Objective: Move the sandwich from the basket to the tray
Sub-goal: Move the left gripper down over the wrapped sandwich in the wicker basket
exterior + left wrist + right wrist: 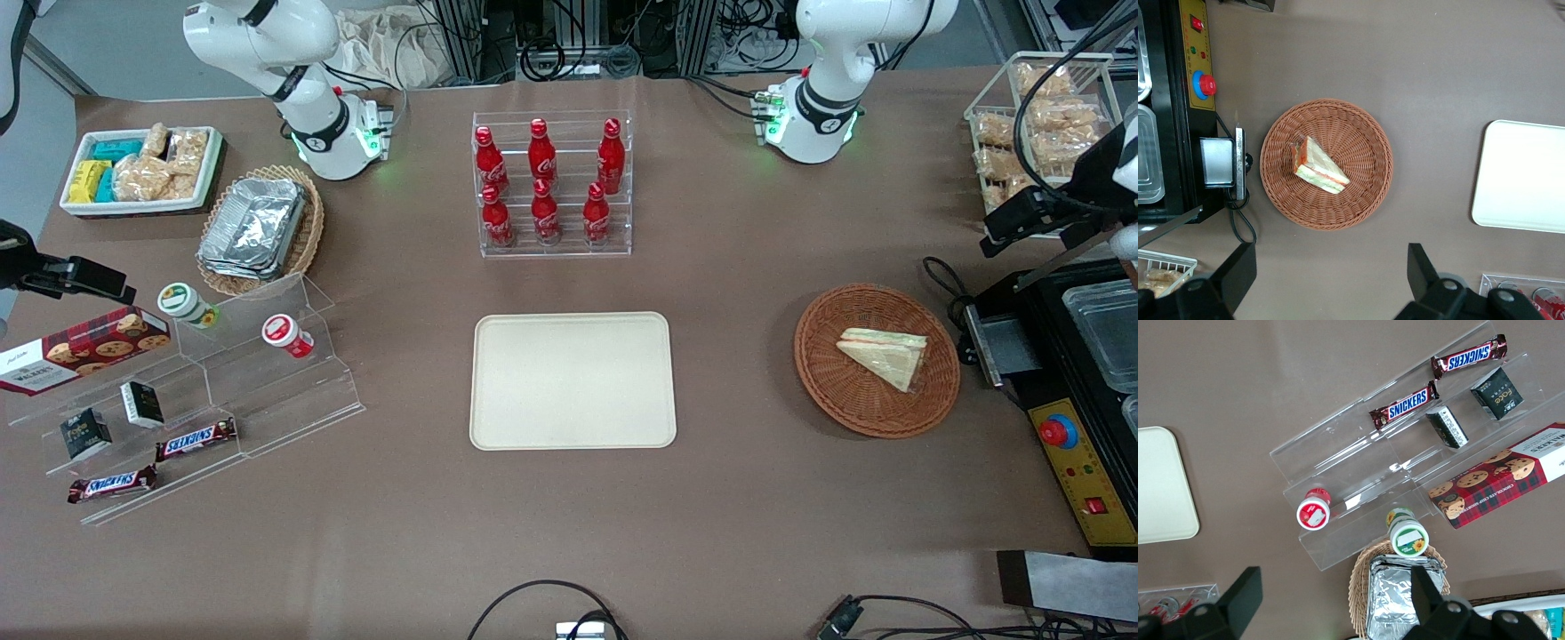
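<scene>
"SNICKERS" stood on two brown bars [1406,405] on the clear stand. The red tartan cookie box [1501,477] read "Walkers". A small black box [1499,393] read "face". The red bottles [543,180] carried Coca-Cola script.

The gripper [1328,283] bore no text.

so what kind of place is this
Likely a robot lab mocked up as a snack shop: cola bottles in a rack, candy bars on clear steps, cables by the table. The gripper hangs open above the basket.

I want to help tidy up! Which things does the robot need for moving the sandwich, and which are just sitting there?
Needed:
sandwich, lying in the basket
tray
claw, open, high above the basket

Just sitting there:
cola bottles
Snickers bars
cookie box
foil containers
</scene>
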Motion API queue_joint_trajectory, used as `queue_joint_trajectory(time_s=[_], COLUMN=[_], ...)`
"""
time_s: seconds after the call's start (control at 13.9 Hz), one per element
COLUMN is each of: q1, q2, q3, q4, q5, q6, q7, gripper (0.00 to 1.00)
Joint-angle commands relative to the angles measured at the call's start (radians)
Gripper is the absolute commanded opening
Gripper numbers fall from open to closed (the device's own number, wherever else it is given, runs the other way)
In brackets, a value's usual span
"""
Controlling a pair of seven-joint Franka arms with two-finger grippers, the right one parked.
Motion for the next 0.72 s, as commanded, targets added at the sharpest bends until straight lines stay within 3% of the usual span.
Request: queue_joint_trajectory(time_s=[0.0, 0.29, 0.65], q1=[-0.017, -0.015, -0.008], q2=[-0.016, -0.005, 0.015], q3=[0.017, 0.019, 0.049], q4=[-0.003, -0.040, -0.199], q5=[-0.013, -0.010, -0.007], q6=[-0.005, -0.005, 0.098], q7=[0.010, -0.030, -0.248], gripper=[1.00, 1.00, 1.00])
